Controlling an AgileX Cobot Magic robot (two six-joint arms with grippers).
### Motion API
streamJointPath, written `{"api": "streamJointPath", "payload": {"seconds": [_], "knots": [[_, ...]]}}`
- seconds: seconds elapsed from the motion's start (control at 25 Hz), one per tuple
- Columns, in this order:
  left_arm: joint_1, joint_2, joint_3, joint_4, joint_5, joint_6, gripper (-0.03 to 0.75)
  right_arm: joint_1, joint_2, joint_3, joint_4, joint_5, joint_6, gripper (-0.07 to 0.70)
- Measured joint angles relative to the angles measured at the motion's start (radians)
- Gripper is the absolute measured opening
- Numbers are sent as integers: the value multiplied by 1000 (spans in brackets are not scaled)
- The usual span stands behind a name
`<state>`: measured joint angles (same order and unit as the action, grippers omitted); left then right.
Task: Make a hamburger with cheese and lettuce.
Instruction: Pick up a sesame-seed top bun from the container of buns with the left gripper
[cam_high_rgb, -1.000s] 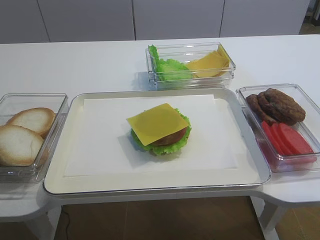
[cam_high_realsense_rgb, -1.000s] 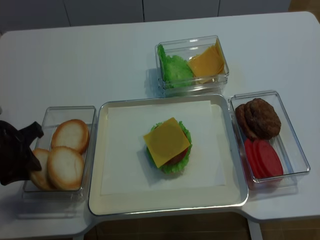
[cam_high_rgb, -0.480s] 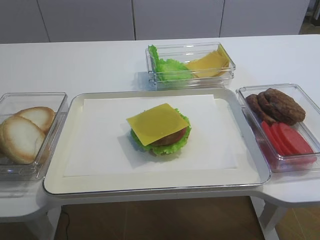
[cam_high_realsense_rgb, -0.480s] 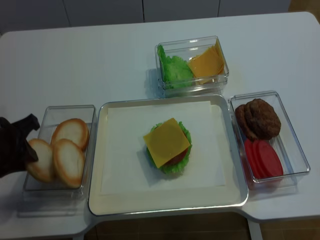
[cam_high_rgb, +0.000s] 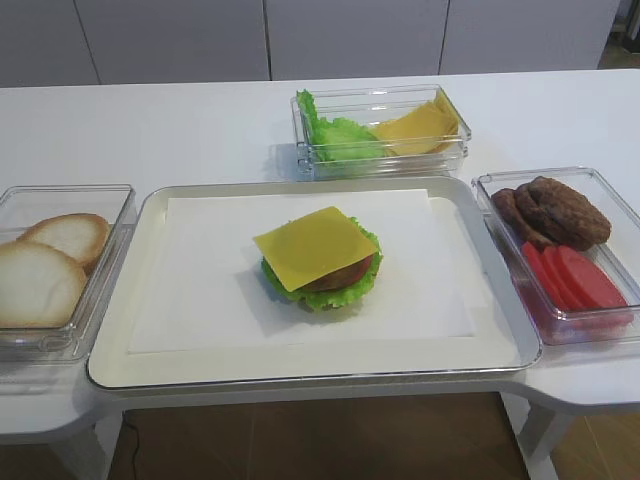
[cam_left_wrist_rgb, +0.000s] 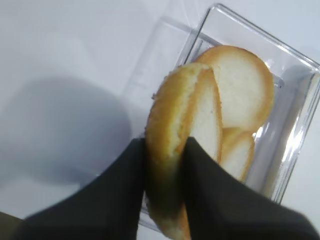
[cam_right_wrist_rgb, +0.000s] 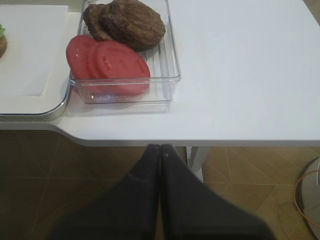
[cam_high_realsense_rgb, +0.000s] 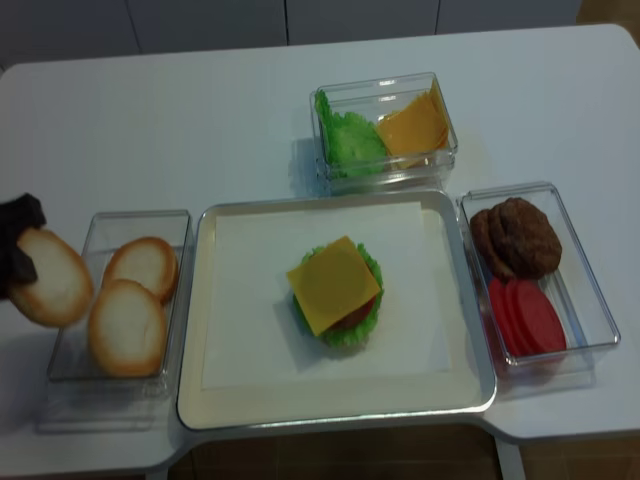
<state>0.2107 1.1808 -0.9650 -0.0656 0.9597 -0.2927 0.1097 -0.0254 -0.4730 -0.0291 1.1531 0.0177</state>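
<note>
My left gripper (cam_left_wrist_rgb: 165, 170) pinches one pale round bun half (cam_left_wrist_rgb: 182, 145) edge-on at the frame's left; it could slip. My right gripper (cam_right_wrist_rgb: 160, 150) hangs shut, empty. The hamburger (cam_high_realsense_rgb: 335, 292), yellow cheese square (cam_high_realsense_rgb: 333, 284) over ruffled green lettuce (cam_high_realsense_rgb: 352, 328), sits mid-tray. Two bun halves remain in the clear box (cam_high_realsense_rgb: 175, 225).

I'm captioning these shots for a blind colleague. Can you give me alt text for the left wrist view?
The left gripper pinches a bun half upright by its edge, golden crust to the left and pale cut face to the right, above a clear plastic container. Two more bun halves lie overlapping in the container, which sits on a white table.
</note>
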Motion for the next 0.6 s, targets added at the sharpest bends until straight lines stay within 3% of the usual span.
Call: {"api": "streamJointPath", "payload": {"seconds": [0.32, 0.6], "knots": [[-17, -115, -63, 97, 51, 42, 158, 0, 0, 0, 0, 0, 0, -35], [-198, -136, -91, 156, 113, 118, 157, 0, 0, 0, 0, 0, 0, -35]]}}
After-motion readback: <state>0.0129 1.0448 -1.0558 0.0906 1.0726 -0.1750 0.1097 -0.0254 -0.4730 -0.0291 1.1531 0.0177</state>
